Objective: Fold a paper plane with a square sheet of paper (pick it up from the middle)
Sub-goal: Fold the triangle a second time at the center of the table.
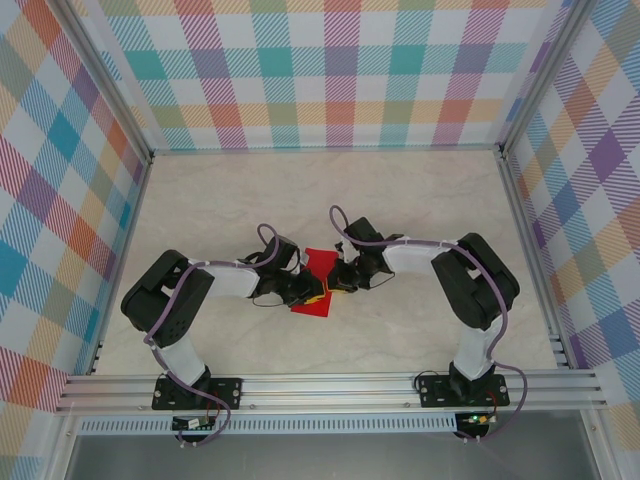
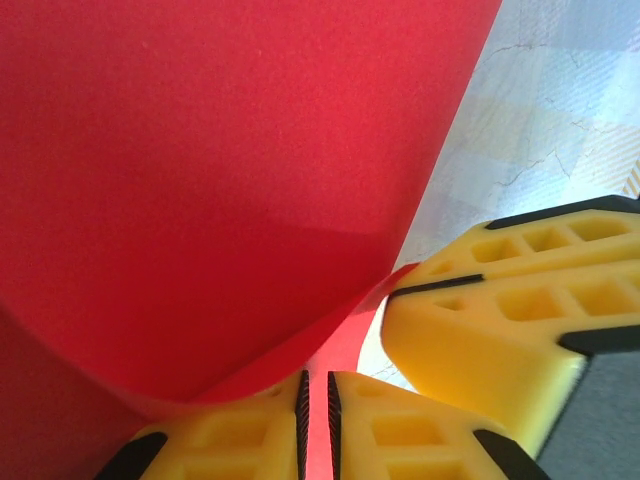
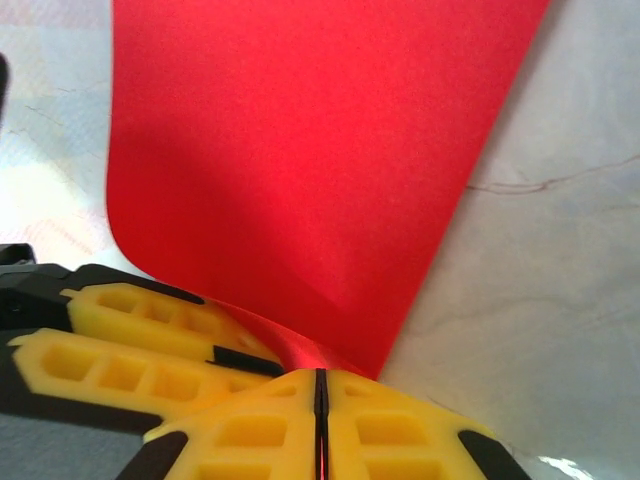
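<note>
We have the square sheet of paper (image 1: 309, 306) near the middle of the counter (image 1: 300, 190), a little toward its near edge, gripped between both arms. Our left end effector (image 2: 315, 430) is closed to a narrow slit on a red edge. Our right end effector (image 3: 320, 425) is clamped tight on the paper just beside it. The sheet bows over in a soft curve with no sharp crease that we can see, so we judge the first fold barely started and all the plane's shaping left to do.

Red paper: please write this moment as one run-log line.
red paper: curved | left gripper: jaws nearly shut on it | right gripper: jaws shut on it
</note>
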